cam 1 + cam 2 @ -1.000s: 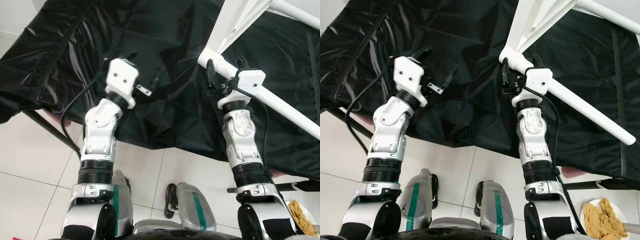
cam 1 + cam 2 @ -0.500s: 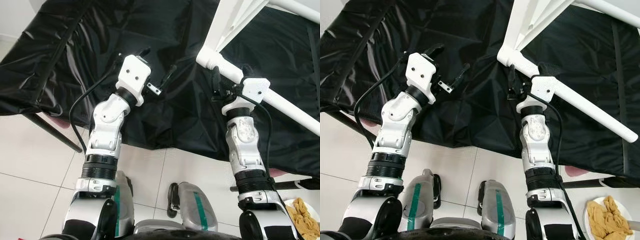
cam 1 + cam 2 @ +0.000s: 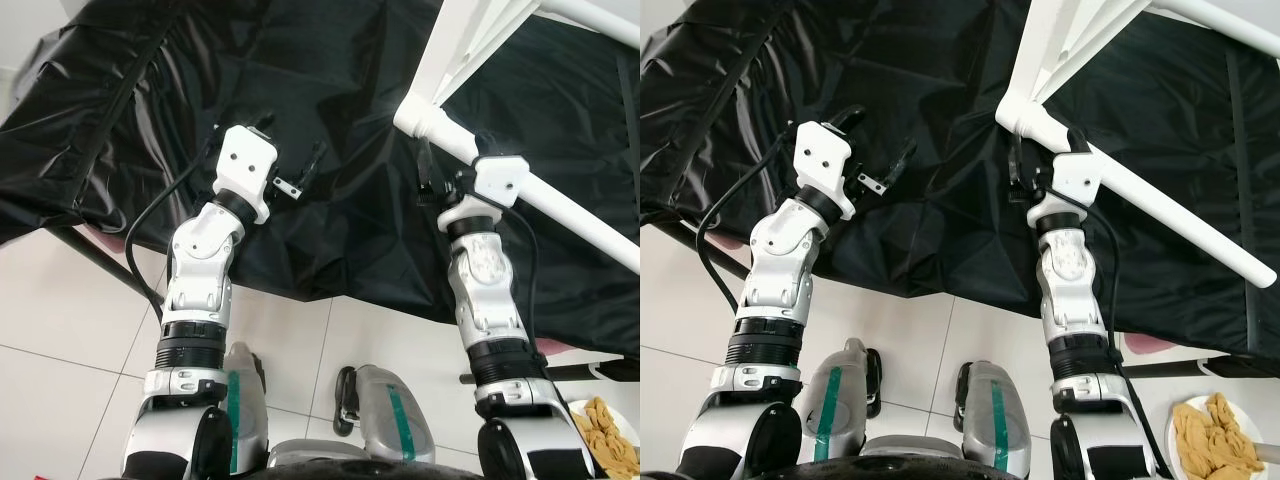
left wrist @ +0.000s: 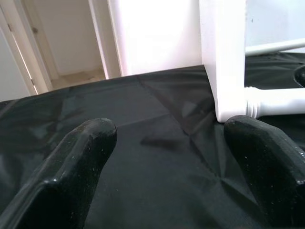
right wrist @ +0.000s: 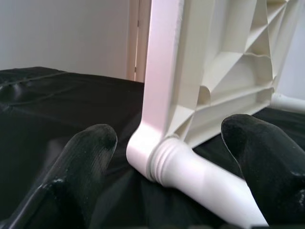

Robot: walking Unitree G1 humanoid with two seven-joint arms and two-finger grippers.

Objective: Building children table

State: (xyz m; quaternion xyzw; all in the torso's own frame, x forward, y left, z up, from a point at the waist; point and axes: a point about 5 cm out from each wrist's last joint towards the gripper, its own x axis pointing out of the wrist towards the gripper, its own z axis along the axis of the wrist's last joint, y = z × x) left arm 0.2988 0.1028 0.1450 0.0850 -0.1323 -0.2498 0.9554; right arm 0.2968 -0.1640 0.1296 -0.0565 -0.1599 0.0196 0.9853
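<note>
black sheet | right end effector spread astride table leg

I see the counter straight ahead of me, draped in a sheet that hangs over its near edge. The table frame stands on the sheet at the far right, and its leg runs from the near corner out toward my right. My right gripper sits just before that corner joint, jaws spread to either side of the leg. My left gripper hovers over the sheet well to the left, jaws apart. My feet stand on the floor below, with a plate at lower right.
</note>
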